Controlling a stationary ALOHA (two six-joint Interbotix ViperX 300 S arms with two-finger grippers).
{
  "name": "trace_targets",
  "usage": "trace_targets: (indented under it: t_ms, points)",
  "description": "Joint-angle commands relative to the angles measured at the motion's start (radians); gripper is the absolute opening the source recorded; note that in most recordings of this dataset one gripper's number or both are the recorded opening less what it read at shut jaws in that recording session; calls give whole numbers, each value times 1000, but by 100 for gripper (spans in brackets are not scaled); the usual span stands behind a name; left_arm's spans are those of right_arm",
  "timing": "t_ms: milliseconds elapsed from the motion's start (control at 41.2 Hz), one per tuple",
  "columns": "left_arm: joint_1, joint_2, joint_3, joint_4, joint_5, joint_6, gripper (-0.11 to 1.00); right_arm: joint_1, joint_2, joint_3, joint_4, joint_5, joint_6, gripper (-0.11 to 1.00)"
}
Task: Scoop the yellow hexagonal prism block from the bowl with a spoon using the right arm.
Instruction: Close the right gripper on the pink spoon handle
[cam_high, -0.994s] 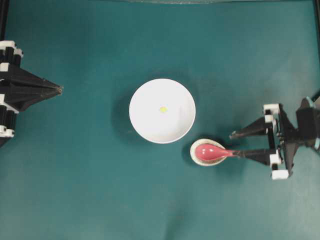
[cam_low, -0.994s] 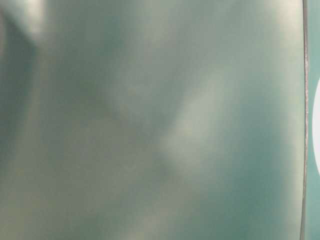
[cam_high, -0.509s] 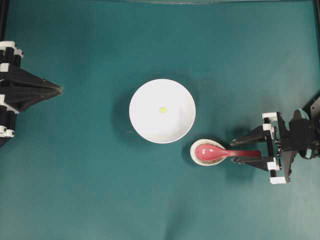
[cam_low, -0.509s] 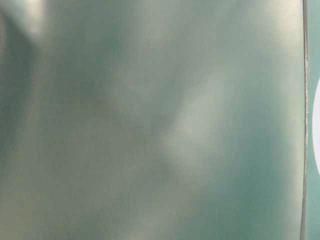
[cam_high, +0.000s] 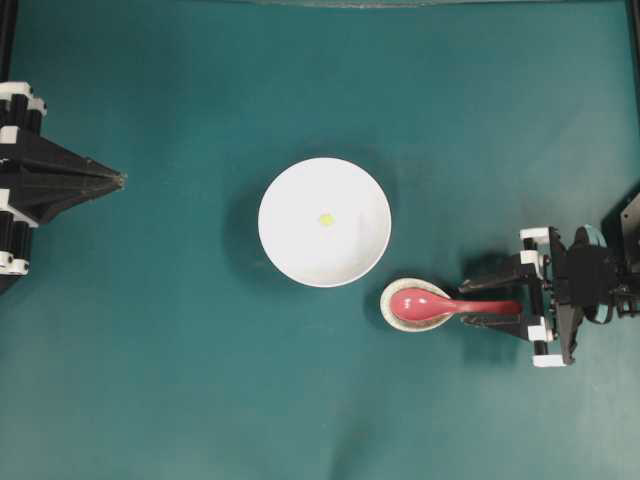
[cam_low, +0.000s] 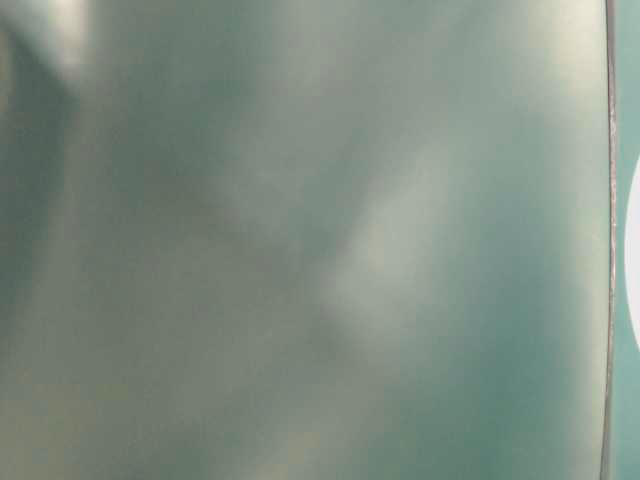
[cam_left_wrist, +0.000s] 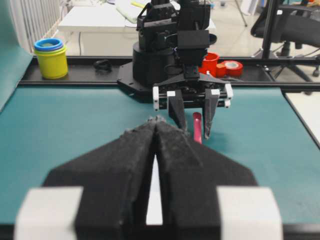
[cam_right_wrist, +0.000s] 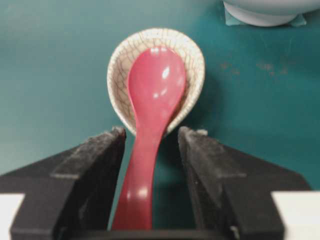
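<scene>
- Overhead: your R gripper (cam_high: 478, 303) sat near the bench's right edge, fingers straddling the spoon (cam_high: 440, 304) handle w/ gaps. Yellow block (cam_high: 326, 219) lay mid-bowl (cam_high: 290, 250), bench centre. L gripper (cam_high: 118, 180) was pinched tight, left edge.
- Table-level: mostly blur, sliver of the bowl at the right edge.
- R wrist: spoon scoop rested in the crackled dish (cam_right_wrist: 118, 60); fingers (cam_right_wrist: 95, 165) were wide open, not touching the handle.

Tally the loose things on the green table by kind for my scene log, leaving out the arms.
Bowl: 1
Small crackled dish: 1
Spoon: 1
Yellow block: 1
Total: 4
</scene>
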Motion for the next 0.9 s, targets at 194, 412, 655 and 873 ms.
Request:
trace_targets:
  t_ms: [194,412,655,873]
  points:
    - [2,9,-15,3,-2,0,-1,5,-2,-3,2,-6,0,54]
    - [2,9,-15,3,5,0,-1,5,-3,-5,0,-6,-2,54]
    - [2,9,-15,3,15,0,0,5,-2,-6,-2,-5,-9,54]
    - [2,9,-15,3,15,0,-1,5,-2,-8,-2,0,-14,49]
